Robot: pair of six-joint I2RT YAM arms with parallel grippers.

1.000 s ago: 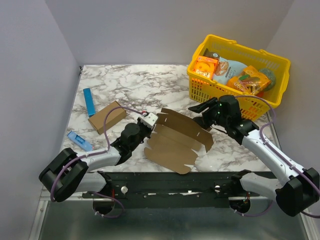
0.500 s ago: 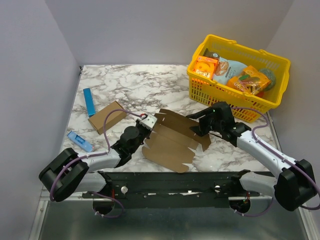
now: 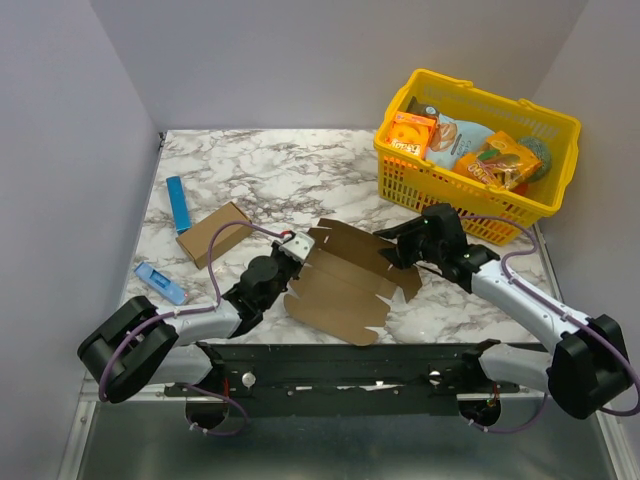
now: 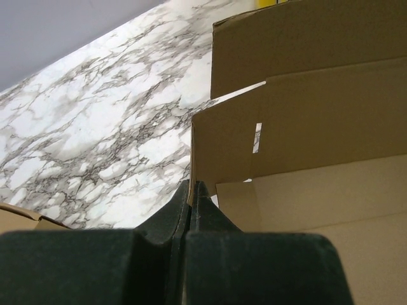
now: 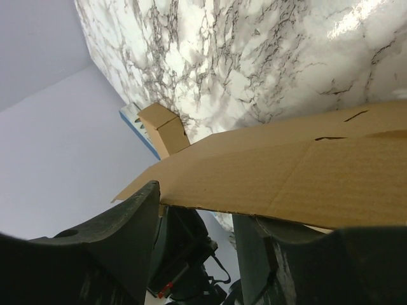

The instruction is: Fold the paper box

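The paper box (image 3: pixel 345 285) is a flat brown die-cut sheet with flaps and notches, held at a tilt over the near middle of the marble table. My left gripper (image 3: pixel 293 252) is shut on its left edge; in the left wrist view the jaws (image 4: pixel 191 194) pinch the thin rim of a flap of the sheet (image 4: pixel 305 121). My right gripper (image 3: pixel 396 250) is at the sheet's far right flap. In the right wrist view it (image 5: pixel 197 213) is open, and the edge of the sheet (image 5: pixel 305 175) lies across the gap between the two fingers.
A yellow basket (image 3: pixel 560 125) with orange snack boxes (image 3: pixel 410 135) stands at the back right, just behind my right arm. Another small brown carton (image 3: pixel 213 234), a blue stick (image 3: pixel 178 203) and a blue packet (image 3: pixel 158 282) lie at the left.
My right gripper has come down from above the sheet onto its far right flap. The raised right flap has hardly changed its tilt. My left gripper keeps its hold.
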